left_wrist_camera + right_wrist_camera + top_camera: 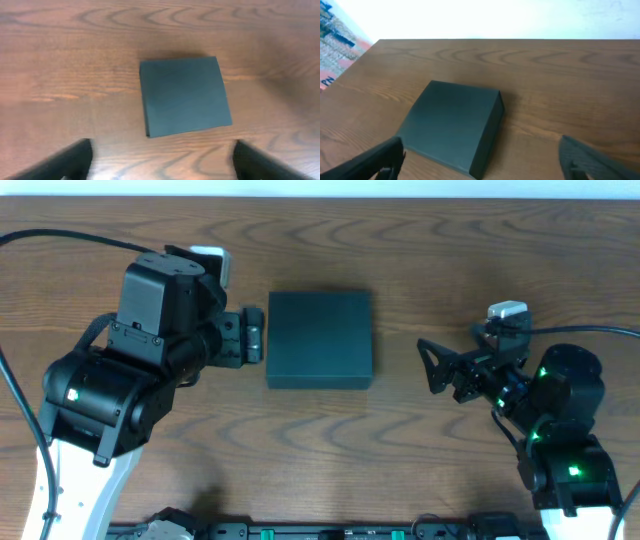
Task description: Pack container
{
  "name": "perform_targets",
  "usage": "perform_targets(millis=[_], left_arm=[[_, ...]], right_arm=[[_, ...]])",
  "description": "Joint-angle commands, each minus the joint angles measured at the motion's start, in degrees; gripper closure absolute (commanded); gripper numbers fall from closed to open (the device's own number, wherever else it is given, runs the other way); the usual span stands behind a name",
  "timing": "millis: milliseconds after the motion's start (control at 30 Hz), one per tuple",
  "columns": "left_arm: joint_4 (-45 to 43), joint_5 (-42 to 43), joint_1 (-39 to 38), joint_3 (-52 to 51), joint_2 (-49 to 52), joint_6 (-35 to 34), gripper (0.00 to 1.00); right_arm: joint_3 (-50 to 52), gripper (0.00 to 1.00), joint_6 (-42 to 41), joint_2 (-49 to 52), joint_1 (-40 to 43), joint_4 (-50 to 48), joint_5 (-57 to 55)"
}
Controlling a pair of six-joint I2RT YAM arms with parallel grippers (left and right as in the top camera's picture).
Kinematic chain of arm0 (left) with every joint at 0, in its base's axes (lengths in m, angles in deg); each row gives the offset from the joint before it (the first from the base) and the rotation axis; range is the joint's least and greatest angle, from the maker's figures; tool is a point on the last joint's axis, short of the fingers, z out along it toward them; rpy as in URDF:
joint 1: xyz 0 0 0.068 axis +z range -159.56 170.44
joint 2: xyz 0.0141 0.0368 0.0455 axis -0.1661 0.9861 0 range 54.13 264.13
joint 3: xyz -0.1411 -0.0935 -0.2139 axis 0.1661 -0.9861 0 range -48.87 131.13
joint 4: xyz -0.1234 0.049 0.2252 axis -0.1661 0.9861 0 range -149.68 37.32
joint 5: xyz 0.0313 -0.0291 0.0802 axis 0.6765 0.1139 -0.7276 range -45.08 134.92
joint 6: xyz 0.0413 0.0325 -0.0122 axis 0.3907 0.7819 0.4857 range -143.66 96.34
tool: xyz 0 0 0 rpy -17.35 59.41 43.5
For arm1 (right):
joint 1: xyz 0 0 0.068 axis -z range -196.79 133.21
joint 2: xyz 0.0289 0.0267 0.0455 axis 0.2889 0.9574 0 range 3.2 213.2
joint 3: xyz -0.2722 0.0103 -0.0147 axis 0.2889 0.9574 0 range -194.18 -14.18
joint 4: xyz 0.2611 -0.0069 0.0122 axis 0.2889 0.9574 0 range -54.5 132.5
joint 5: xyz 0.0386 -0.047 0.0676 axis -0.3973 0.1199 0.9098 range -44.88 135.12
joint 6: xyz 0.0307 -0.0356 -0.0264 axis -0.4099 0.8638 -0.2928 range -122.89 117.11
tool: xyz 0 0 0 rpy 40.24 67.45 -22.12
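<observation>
Closed container [320,338] on a wooden table [400,240], seen from above and from both wrists. The flat lid is down, so the interior is hidden, and no view shows clearly which edge carries the hinge. In the overhead view the bulky left arm [130,380] covers the table beneath it, and a row of dark equipment [330,530] is cut off by the lower frame edge. In each wrist view only the blurred ends of the fingers show, the rest being cut off at the bottom. A coloured patch [332,35] past the table's far left corner in the right wrist view is cropped and too blurred to identify.

Left claw [255,335]: released, its fingers [70,161] spread wide. The container lies directly ahead of it, its near edge well below the fingertips. From above, contact cannot be judged, but the wrist view shows bare table between the tips and the box.

Right claw [431,366]: released, its fingers [592,160] wide apart. The container lies ahead of it and apart, with a strip of bare table between. From this wrist the box appears corner-on, lying toward the left finger.
</observation>
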Motion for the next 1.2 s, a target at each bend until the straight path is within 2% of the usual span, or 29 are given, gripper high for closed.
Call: perform_targets(millis=[0,433,600,733,900,1167], left_arm=[[0.3,-0.4,0.2,0.2,0.2,-3.8,0.05],[0.3,-0.5,0.2,0.2,0.2,-3.8,0.05],[0.3,-0.5,0.1,0.2,-0.4,-3.8,0.05],[3.6,-4.6,1.0,-0.7,-5.4,-1.3,0.05],[-2.5,-8.0,6.8,-11.2,-18.6,-1.1,0.05],[-17.2,-7.9,17.8,-40.3,-41.6,2.3,0.05]], right_arm=[[-1.1,0.01,1.0,0.0,-0.4,0.3,0.4],[-1.1,0.01,1.0,0.4,-0.4,14.1,0.4],[-1.1,0.01,1.0,0.4,-0.4,15.9,0.4],[-1.1,0.01,1.0,0.4,-0.4,16.3,0.4],[-1.1,0.01,1.0,0.4,-0.4,16.3,0.4],[-1.1,0.01,1.0,0.4,-0.4,16.3,0.4]])
